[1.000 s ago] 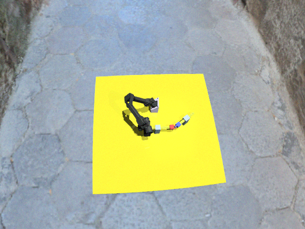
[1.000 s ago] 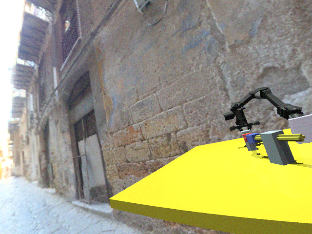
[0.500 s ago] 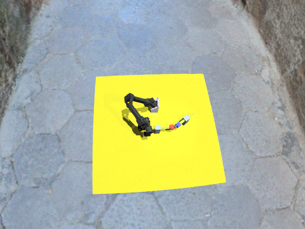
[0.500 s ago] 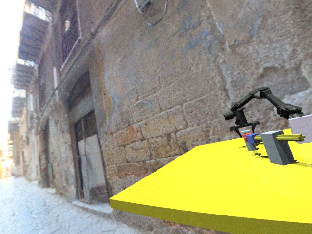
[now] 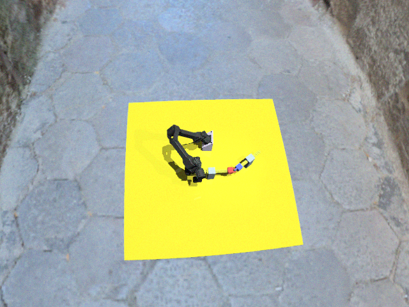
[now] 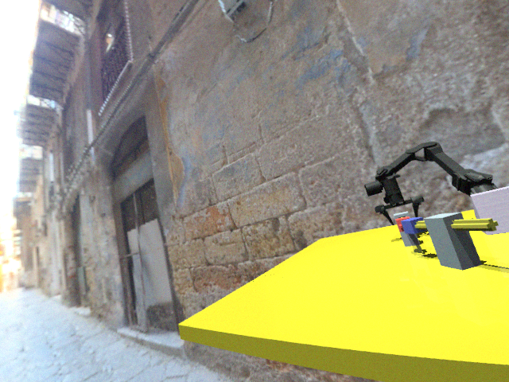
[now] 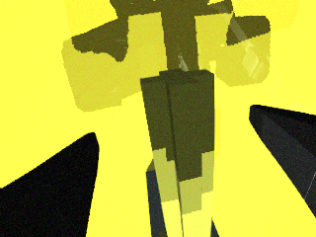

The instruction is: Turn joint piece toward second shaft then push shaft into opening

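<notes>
The red joint piece (image 5: pixel 231 170) (image 6: pixel 399 224) is linked to the blue piece (image 5: pixel 238 167) (image 6: pixel 410 225) on the right shaft (image 5: pixel 255 153) (image 6: pixel 472 224), which runs through the right grey block (image 5: pixel 250 158) (image 6: pixel 448 240). The red piece lies in line with the left yellow shaft (image 5: pixel 220 171) (image 7: pixel 193 128), which runs from the left grey block (image 5: pixel 211 173) (image 7: pixel 156 202) to it. How deep the shaft sits in the opening cannot be told. My gripper (image 5: pixel 192 176) (image 6: pixel 404 219) (image 7: pixel 176 125) is wide open, its fingers apart on both sides of the shaft's outer end, beyond the left block.
The arm's pale base block (image 5: pixel 207 146) (image 6: pixel 491 209) stands behind the shafts. The yellow table top (image 5: pixel 211 228) (image 6: pixel 328 304) ends in straight edges. The arm casts shadows on it. The right shaft sticks out beyond the right block.
</notes>
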